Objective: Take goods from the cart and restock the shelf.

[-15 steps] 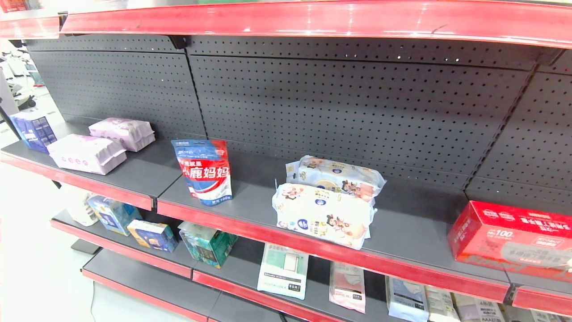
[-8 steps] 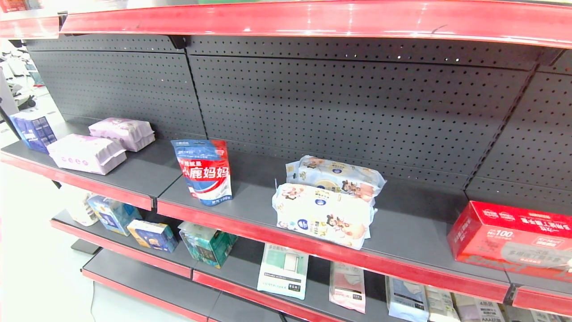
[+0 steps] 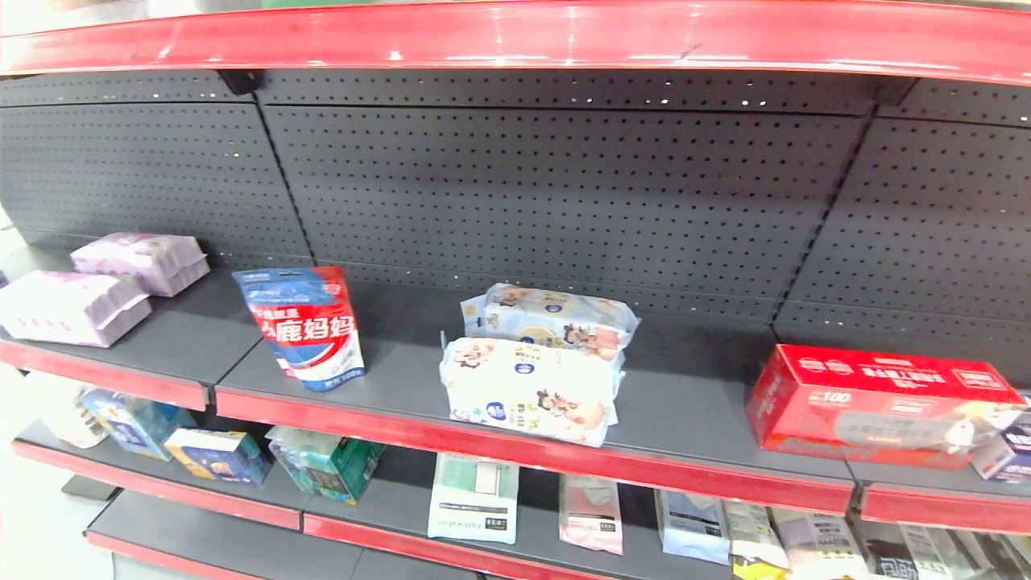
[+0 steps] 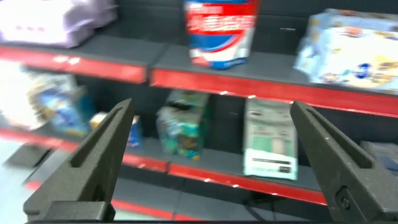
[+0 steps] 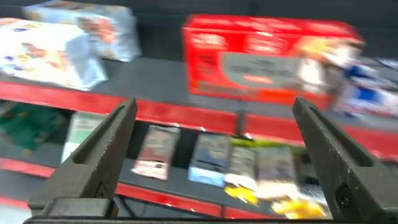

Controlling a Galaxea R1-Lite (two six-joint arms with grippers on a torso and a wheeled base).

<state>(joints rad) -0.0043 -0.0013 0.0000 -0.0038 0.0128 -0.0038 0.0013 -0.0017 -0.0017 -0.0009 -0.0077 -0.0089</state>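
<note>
The shelf [image 3: 709, 419] has a dark deck with a red front lip. On it stand a red-and-blue pouch [image 3: 304, 326], two white wipe packs [image 3: 532, 387] one behind the other, a long red box [image 3: 878, 407] and two lilac packs [image 3: 72, 306]. My left gripper [image 4: 211, 155] is open and holds nothing, facing the pouch [image 4: 221, 31] and the lower shelf. My right gripper [image 5: 214, 155] is open and holds nothing, facing the red box [image 5: 267, 59] and the wipe packs [image 5: 53, 43].
A lower shelf [image 3: 515, 556] carries small boxes [image 3: 217, 455], a green pack [image 3: 322, 463] and flat sachets [image 3: 473, 498]. The perforated back panel [image 3: 564, 193] rises behind the goods. A red upper shelf lip [image 3: 515, 36] overhangs. Bare deck lies between the wipe packs and the red box.
The head camera has swung to the right, so the whole shelf sits further left in view and the blue boxes at the far left have left the picture. The goods themselves have not moved.
</note>
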